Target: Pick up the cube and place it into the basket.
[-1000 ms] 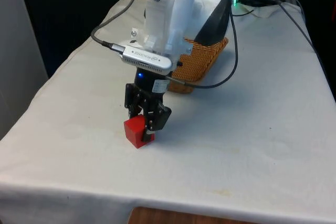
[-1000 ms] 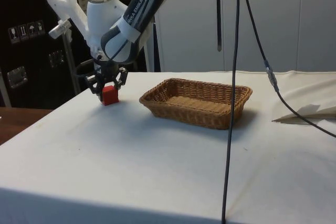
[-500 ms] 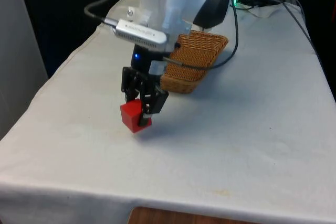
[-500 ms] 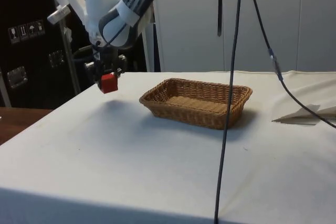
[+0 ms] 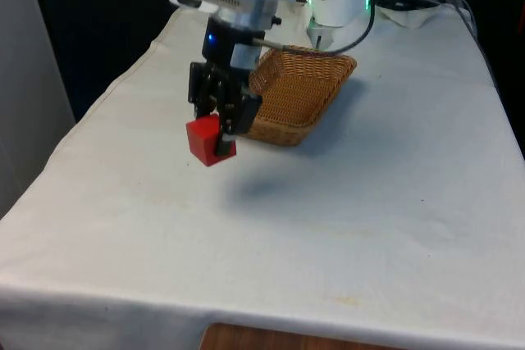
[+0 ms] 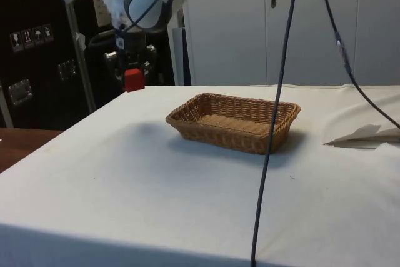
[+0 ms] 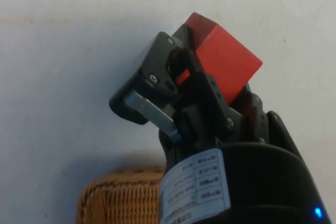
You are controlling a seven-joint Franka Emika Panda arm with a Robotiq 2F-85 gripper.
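So the pick part looks done: the jaws are clamped on the red cube [image 5: 204, 140], one finger on each side, and it's hanging in the air clear of the counter [image 5: 394, 202], with its shadow on the white cloth below it. In the side view the cube [image 6: 134, 80] sits up above the level of the basket's [image 6: 232, 121] rim and off to one side of it, so I'd call this the carry step, roughly halfway through the job. The wrist view shows the cube [image 7: 223, 61] held a bit skewed between the fingers [image 7: 157, 74], corner pointing out, but the hold looks solid enough to me. The next move, I reckon, is to swing across until the cube is over the open middle of the basket [image 5: 299, 96], then lower a bit and let go, minding the woven rim on the way in. Count-wise: one cube, one basket, one arm with its single gripper [image 5: 220, 116], and the basket looks empty.
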